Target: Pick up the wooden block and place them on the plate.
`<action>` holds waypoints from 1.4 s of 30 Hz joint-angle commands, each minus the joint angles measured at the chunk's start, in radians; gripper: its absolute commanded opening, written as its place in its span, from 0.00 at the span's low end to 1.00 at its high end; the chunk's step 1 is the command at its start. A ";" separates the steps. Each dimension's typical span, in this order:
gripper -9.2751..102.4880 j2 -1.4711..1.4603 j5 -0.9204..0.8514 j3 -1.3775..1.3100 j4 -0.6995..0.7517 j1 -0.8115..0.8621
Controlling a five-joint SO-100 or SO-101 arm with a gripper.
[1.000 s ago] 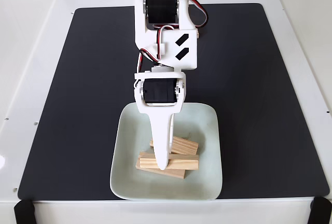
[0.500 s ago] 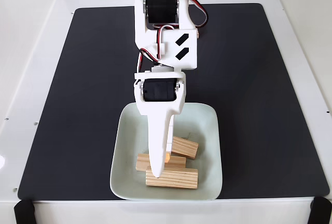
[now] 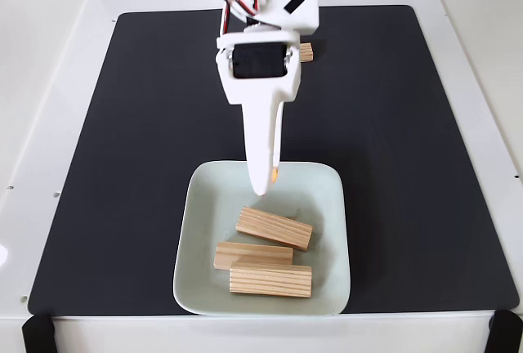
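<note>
Your gripper has lifted back off the plate, whether parted or closed I cannot tell; three wooden blocks now rest there; the fourth block waits behind the arm.

- The table is white, and it shows around the mat on all sides.
- A big black mat lies flat on the table and covers most of it.
- The plate stands on the mat, near its front edge.
- One wooden block lies on the mat at the far side, partly hidden behind the arm, well apart from the plate.
</note>
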 commanded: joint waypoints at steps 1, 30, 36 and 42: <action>0.42 0.252 0.002 0.227 -0.006 -0.011; 0.08 1.002 0.126 0.735 0.741 -0.236; 0.08 0.936 0.198 0.870 0.738 -0.387; 0.08 0.822 0.199 0.896 0.692 -0.408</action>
